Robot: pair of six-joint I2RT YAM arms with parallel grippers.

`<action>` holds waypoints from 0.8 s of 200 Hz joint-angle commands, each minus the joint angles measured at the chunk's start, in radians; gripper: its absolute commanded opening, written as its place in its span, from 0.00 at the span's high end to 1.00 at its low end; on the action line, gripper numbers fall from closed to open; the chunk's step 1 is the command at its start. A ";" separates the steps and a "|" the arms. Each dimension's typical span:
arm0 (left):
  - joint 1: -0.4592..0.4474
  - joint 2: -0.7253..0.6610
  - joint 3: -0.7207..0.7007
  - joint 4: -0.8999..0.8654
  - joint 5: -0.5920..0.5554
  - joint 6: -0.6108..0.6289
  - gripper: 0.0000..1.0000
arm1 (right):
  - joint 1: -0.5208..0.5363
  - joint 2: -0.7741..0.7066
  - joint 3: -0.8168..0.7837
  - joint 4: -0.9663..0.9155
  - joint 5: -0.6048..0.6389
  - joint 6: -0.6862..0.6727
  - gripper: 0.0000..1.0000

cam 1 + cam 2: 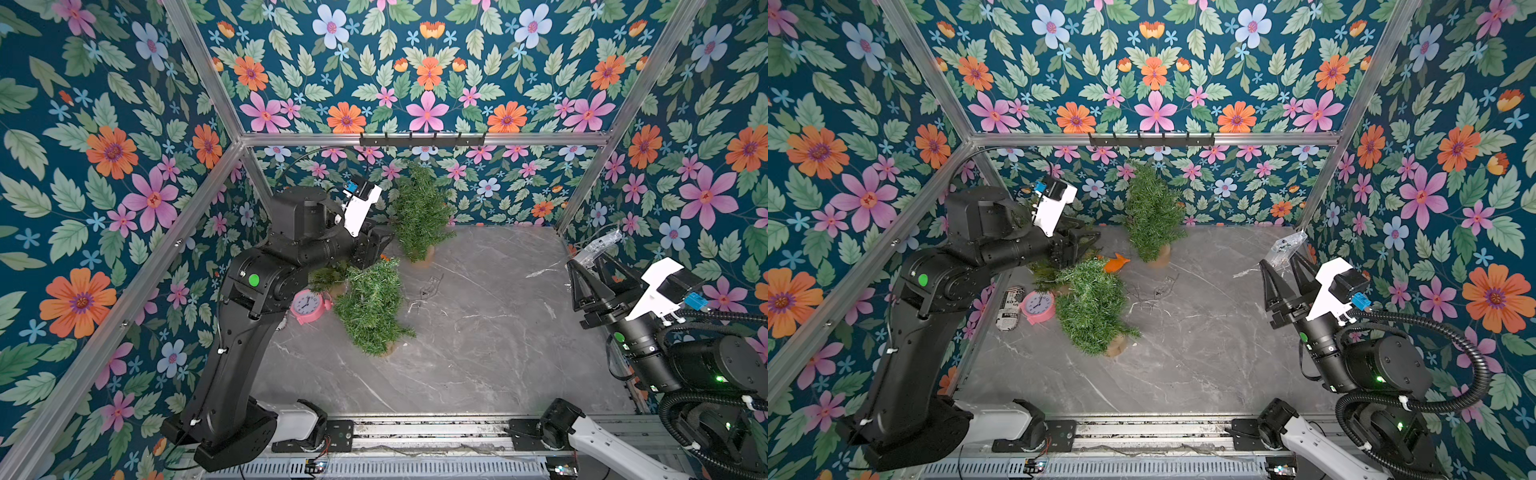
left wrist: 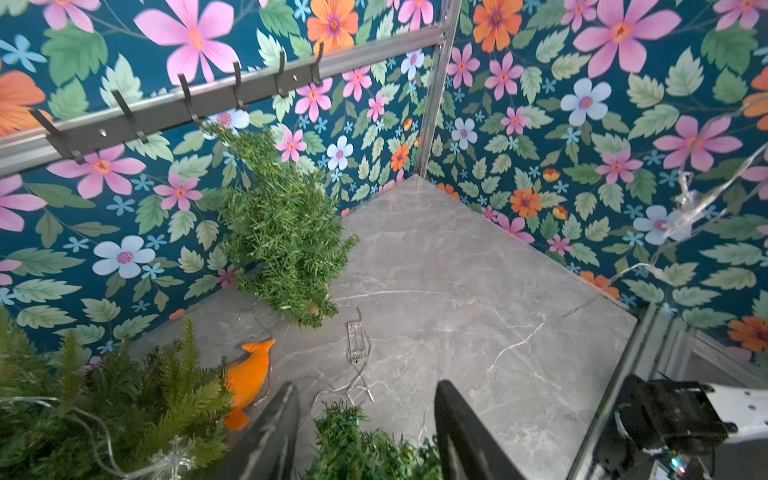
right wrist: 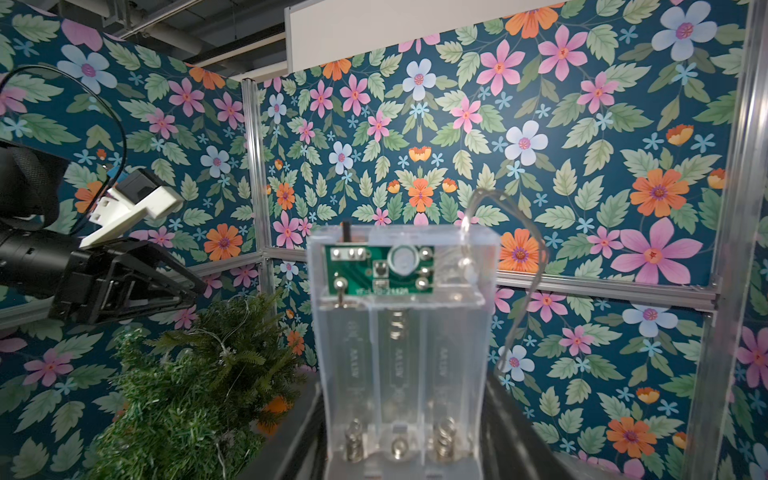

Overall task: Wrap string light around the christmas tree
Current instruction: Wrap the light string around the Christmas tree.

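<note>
1. Floral walls (image 1: 428, 83) enclose a grey marble table (image 1: 478, 353).
2. String light (image 2: 355, 380) lies loose just ahead of the left gripper (image 2: 368, 386); more of it drapes the pine christmas tree (image 2: 124, 399) beside that gripper.
3. Its battery box (image 3: 403, 332) is clamped in the raised right gripper (image 1: 1281, 264).
4. A back tree (image 1: 419, 212), leaning tree (image 1: 370, 307), orange fish (image 1: 1116, 263) and pink clock (image 1: 307, 305) crowd the left gripper.
5. The left arm reaches forward, jaws apart and holding nothing.

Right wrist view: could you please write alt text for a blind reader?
A clear, empty battery box with a green circuit board sits clamped in the right gripper, wire looping off it; the left gripper is above green trees, floral walls behind.
</note>
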 commanded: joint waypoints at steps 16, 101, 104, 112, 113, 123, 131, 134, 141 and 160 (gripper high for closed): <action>0.003 -0.055 -0.065 0.188 -0.144 -0.143 0.51 | 0.000 0.034 0.049 -0.005 -0.276 0.073 0.77; 0.002 -0.409 -0.536 0.518 -0.244 -0.228 0.52 | 0.001 0.270 0.211 0.160 -0.710 0.285 0.78; 0.002 -0.414 -0.550 0.519 -0.250 -0.229 0.52 | 0.003 0.278 0.220 0.174 -0.717 0.291 0.78; 0.002 -0.432 -0.585 0.526 -0.262 -0.234 0.52 | 0.003 0.304 0.243 0.212 -0.737 0.314 0.78; 0.002 -0.433 -0.589 0.528 -0.264 -0.235 0.52 | 0.004 0.308 0.246 0.218 -0.740 0.317 0.78; 0.002 -0.457 -0.637 0.548 -0.279 -0.245 0.52 | 0.008 0.345 0.284 0.258 -0.755 0.335 0.78; 0.002 -0.476 -0.674 0.570 -0.282 -0.256 0.54 | 0.011 0.377 0.320 0.283 -0.762 0.347 0.79; 0.002 -0.482 -0.687 0.578 -0.279 -0.259 0.54 | 0.011 0.389 0.335 0.292 -0.766 0.351 0.79; 0.002 -0.497 -0.715 0.595 -0.265 -0.264 0.55 | 0.013 0.418 0.367 0.312 -0.775 0.363 0.79; 0.002 -0.513 -0.750 0.623 -0.161 -0.260 0.57 | 0.014 0.501 0.458 0.369 -0.798 0.399 0.79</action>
